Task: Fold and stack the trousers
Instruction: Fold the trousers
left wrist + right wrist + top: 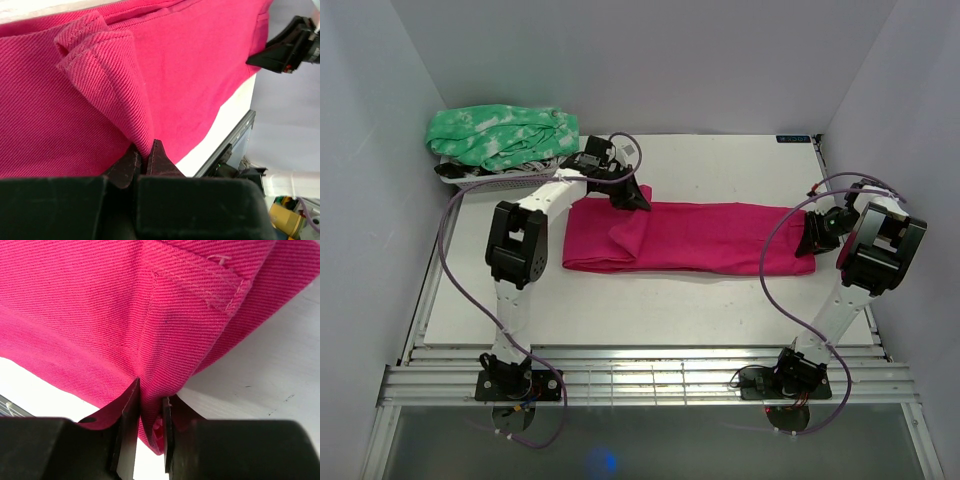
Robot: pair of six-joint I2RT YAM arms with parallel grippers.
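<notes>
Bright magenta-pink trousers (690,237) lie in a long folded band across the middle of a white table (720,160), seen from above. The left gripper (630,199) pinches the far edge of the cloth about a third of the way in from the band's left end. Its wrist view shows the fingers (126,170) nearly together with a raised ridge of twill caught between them. The right gripper (813,240) grips the band's right end, and its wrist view shows the jaws narrowly apart with a stitched corner wedged in the gap. Holding the cloth this way probably keeps the band taut and square, so one end can be carried over the other for the next fold. A green-and-white mottled garment (500,135) sits bunched at the far left corner, well apart from the trousers, on something dark and striped that is too hidden to identify. How many layers each gripper holds cannot be told, nor which end is the waistband.
</notes>
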